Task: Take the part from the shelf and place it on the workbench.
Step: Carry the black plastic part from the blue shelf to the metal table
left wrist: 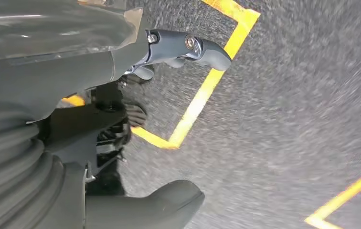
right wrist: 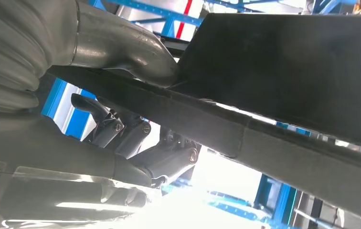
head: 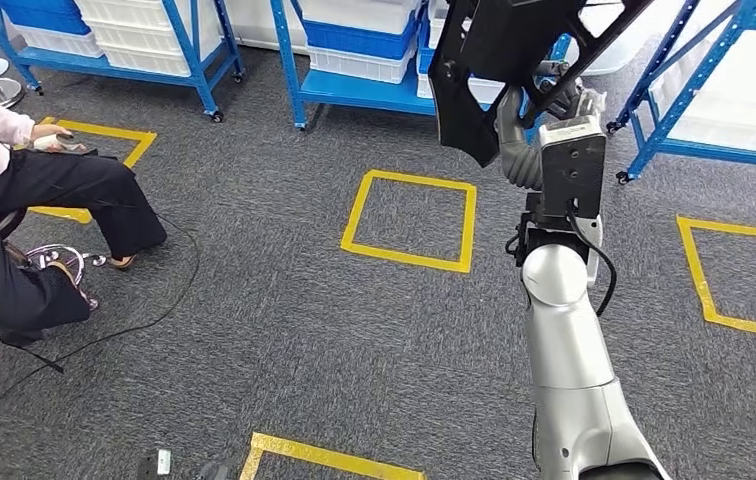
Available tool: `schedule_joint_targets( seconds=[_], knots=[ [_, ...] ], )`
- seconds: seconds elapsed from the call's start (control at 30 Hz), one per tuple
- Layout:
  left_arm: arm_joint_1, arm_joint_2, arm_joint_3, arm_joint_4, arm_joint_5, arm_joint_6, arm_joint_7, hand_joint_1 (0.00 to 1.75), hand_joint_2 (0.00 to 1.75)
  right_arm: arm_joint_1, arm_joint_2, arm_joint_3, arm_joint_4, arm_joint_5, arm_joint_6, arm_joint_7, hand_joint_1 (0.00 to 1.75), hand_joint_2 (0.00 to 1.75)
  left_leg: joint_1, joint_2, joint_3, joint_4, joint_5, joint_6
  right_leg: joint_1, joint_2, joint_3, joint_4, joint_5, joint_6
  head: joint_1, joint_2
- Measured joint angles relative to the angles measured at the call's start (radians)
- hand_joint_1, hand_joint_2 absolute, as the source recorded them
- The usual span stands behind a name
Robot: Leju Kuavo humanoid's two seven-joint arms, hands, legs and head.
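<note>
Right hand (head: 554,105) is raised in front of the body and grips a large black part (head: 499,60), a flat, ribbed plastic piece; in the right wrist view the thumb (right wrist: 121,45) lies over one face and the darker fingers (right wrist: 135,138) curl under a bar of the part (right wrist: 283,71), so the hold reads as a firm clamp. Left hand (left wrist: 121,114) hangs low over the grey carpet (left wrist: 288,119); its thumb and fingers stand apart and hold nothing. Judgement: the take from the shelf is done and the carry is in hand, the part being held aloft, well clear of the floor. No bench is seen ahead, so the next move calls for turning or walking until it comes into sight, keeping the wide part clear of the shelf uprights, then lowering it flat. Blue shelving (head: 204,60) along the far side carries white bins (head: 144,30) and a blue bin (head: 359,38); their contents cannot be made out. Yellow tape squares (head: 414,215) mark the carpet. A seated person (head: 24,210) is at the left, well apart from the robot's arm.
</note>
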State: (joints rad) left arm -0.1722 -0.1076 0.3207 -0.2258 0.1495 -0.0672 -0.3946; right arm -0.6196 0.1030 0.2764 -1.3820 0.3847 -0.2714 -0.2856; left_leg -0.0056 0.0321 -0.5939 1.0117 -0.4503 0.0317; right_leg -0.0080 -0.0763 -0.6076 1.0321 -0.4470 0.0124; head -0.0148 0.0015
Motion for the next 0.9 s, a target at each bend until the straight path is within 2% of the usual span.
schedule_joint_targets(
  seconds=[0.07, 0.13, 0.2, 0.23, 0.27, 0.3, 0.33, 0.37, 0.4, 0.43, 0.5, 0.57, 0.6, 0.67, 0.7, 0.73, 0.77, 0.8, 0.83, 0.9],
  knots=[
    [0.0, 0.002, 0.016, 0.0, 0.023, -0.014, -0.006, 0.0, 1.75, -0.002, -0.002, 0.0, 0.001, -0.003, -0.003, -0.003, 1.75, 1.75, 0.006, -0.015, 0.002, -0.013, 0.015, 0.01, -0.001, 0.024, -0.02, 0.042, -0.027, 0.002, 0.002, 0.0],
    [0.001, 0.004, 0.03, 0.0, 0.034, -0.011, -0.009, 0.0, 1.75, -0.002, -0.005, 0.0, 0.004, -0.006, -0.007, -0.006, 1.75, 1.75, 0.008, -0.03, -0.001, -0.017, 0.022, 0.016, -0.004, 0.057, -0.068, 0.154, -0.083, -0.003, 0.005, 0.0],
    [0.008, 0.009, 0.043, 0.0, 0.04, 0.0, -0.006, 0.0, 1.75, 0.005, -0.008, 0.0, 0.007, -0.007, -0.015, -0.007, 1.75, 1.75, 0.008, -0.05, -0.004, -0.016, 0.024, 0.017, -0.006, 0.067, -0.113, 0.263, -0.122, 0.0, 0.007, 0.0],
    [0.014, 0.012, 0.05, 0.0, 0.042, 0.005, -0.004, 0.0, 1.75, 0.009, -0.009, 0.001, 0.007, -0.005, -0.019, -0.006, 1.75, 1.75, 0.009, -0.061, -0.005, -0.016, 0.025, 0.016, -0.006, 0.068, -0.115, 0.275, -0.122, 0.006, 0.008, 0.0],
    [0.02, 0.016, 0.055, 0.0, 0.044, 0.009, -0.002, 0.0, 1.75, 0.011, -0.009, 0.001, 0.006, -0.002, -0.022, -0.003, 1.75, 1.75, 0.009, -0.072, -0.005, -0.014, 0.025, 0.015, -0.007, 0.07, -0.097, 0.242, -0.105, 0.015, 0.008, 0.0],
    [0.026, 0.019, 0.06, 0.0, 0.046, 0.01, 0.0, 0.0, 1.75, 0.013, -0.009, 0.001, 0.004, 0.002, -0.024, 0.0, 1.75, 1.75, 0.009, -0.082, -0.005, -0.012, 0.025, 0.013, -0.01, 0.077, -0.062, 0.175, -0.078, 0.024, 0.008, 0.0],
    [0.03, 0.022, 0.064, 0.0, 0.047, 0.011, 0.001, 0.0, 1.75, 0.014, -0.009, 0.001, 0.002, 0.005, -0.025, 0.002, 1.75, 1.75, 0.01, -0.092, -0.007, -0.009, 0.024, 0.009, -0.013, 0.092, -0.027, 0.103, -0.054, 0.03, 0.009, 0.0],
    [0.033, 0.025, 0.068, 0.0, 0.048, 0.011, 0.002, 0.0, 1.75, 0.014, -0.009, 0.001, 0.0, 0.007, -0.026, 0.003, 1.75, 1.75, 0.009, -0.101, -0.011, -0.004, 0.023, 0.005, -0.015, 0.105, 0.003, 0.044, -0.035, 0.031, 0.009, 0.0],
    [0.035, 0.029, 0.071, 0.0, 0.048, 0.013, 0.002, 0.0, 1.75, 0.015, -0.008, 0.001, -0.002, 0.009, -0.026, 0.004, 1.75, 1.75, 0.008, -0.109, -0.016, -0.001, 0.024, -0.001, -0.016, 0.113, 0.019, 0.01, -0.026, 0.028, 0.009, 0.0],
    [0.038, 0.032, 0.075, 0.001, 0.05, 0.018, 0.005, 0.0, 1.75, 0.016, -0.006, 0.001, -0.004, 0.012, -0.026, 0.006, 1.75, 1.75, 0.009, -0.116, -0.022, 0.0, 0.025, -0.008, -0.014, 0.117, 0.022, 0.0, -0.024, 0.023, 0.009, 0.0],
    [0.051, 0.039, 0.083, 0.002, 0.055, 0.036, 0.015, 0.0, 1.75, 0.019, 0.0, 0.001, -0.01, 0.019, -0.023, 0.013, 1.75, 1.75, 0.012, -0.124, -0.03, 0.001, 0.027, -0.019, -0.015, 0.103, 0.021, -0.002, -0.019, 0.012, 0.008, 0.0],
    [0.07, 0.045, 0.095, 0.003, 0.062, 0.052, 0.025, 0.0, 1.75, 0.019, 0.011, 0.001, -0.018, 0.026, -0.018, 0.02, 1.75, 1.75, 0.013, -0.1, -0.046, 0.031, 0.006, -0.029, -0.021, 0.091, 0.023, -0.007, -0.015, 0.0, 0.004, 0.0],
    [0.078, 0.049, 0.1, 0.004, 0.065, 0.057, 0.027, 0.0, 1.75, 0.018, 0.016, 0.001, -0.023, 0.028, -0.015, 0.021, 1.75, 1.75, 0.014, -0.08, -0.066, 0.074, -0.019, -0.035, -0.023, 0.083, 0.024, -0.009, -0.014, -0.006, 0.0, 0.0],
    [0.09, 0.055, 0.111, 0.007, 0.071, 0.064, 0.03, 0.0, 1.75, 0.019, 0.02, 0.001, -0.027, 0.03, -0.014, 0.023, 1.75, 1.75, 0.017, -0.047, -0.132, 0.204, -0.079, -0.045, -0.02, 0.066, 0.025, -0.009, -0.016, -0.012, -0.007, 0.0],
    [0.095, 0.057, 0.116, 0.008, 0.073, 0.067, 0.031, 0.0, 1.75, 0.019, 0.021, 0.001, -0.027, 0.03, -0.013, 0.024, 1.75, 1.75, 0.018, -0.041, -0.16, 0.258, -0.096, -0.048, -0.019, 0.057, 0.025, -0.009, -0.017, -0.013, -0.008, 0.0],
    [0.101, 0.058, 0.12, 0.01, 0.074, 0.07, 0.034, 0.0, 1.75, 0.02, 0.022, 0.001, -0.027, 0.031, -0.013, 0.026, 1.75, 1.75, 0.02, -0.038, -0.172, 0.278, -0.094, -0.05, -0.019, 0.047, 0.025, -0.009, -0.017, -0.014, -0.008, 0.0],
    [0.106, 0.058, 0.124, 0.01, 0.074, 0.073, 0.037, 0.0, 1.75, 0.021, 0.023, 0.001, -0.027, 0.032, -0.012, 0.027, 1.75, 1.75, 0.022, -0.034, -0.163, 0.257, -0.074, -0.051, -0.019, 0.037, 0.026, -0.009, -0.018, -0.015, -0.009, 0.0],
    [0.11, 0.059, 0.128, 0.01, 0.076, 0.077, 0.04, 0.0, 1.75, 0.021, 0.025, 0.001, -0.028, 0.034, -0.011, 0.028, 1.75, 1.75, 0.024, -0.026, -0.134, 0.201, -0.043, -0.05, -0.02, 0.029, 0.027, -0.009, -0.019, -0.014, -0.009, 0.0],
    [0.111, 0.06, 0.131, 0.011, 0.077, 0.082, 0.043, 0.0, 1.75, 0.021, 0.026, 0.001, -0.03, 0.035, -0.01, 0.028, 1.75, 1.75, 0.024, -0.007, -0.094, 0.125, -0.012, -0.049, -0.019, 0.02, 0.028, -0.009, -0.02, -0.013, -0.01, 0.0],
    [0.111, 0.06, 0.138, 0.011, 0.079, 0.088, 0.049, 0.0, 1.75, 0.019, 0.029, 0.001, -0.036, 0.038, -0.007, 0.028, 1.75, 1.75, 0.02, 0.02, -0.039, 0.022, 0.02, -0.043, -0.012, 0.006, 0.031, -0.01, -0.024, -0.006, -0.009, 0.0]
  ],
)
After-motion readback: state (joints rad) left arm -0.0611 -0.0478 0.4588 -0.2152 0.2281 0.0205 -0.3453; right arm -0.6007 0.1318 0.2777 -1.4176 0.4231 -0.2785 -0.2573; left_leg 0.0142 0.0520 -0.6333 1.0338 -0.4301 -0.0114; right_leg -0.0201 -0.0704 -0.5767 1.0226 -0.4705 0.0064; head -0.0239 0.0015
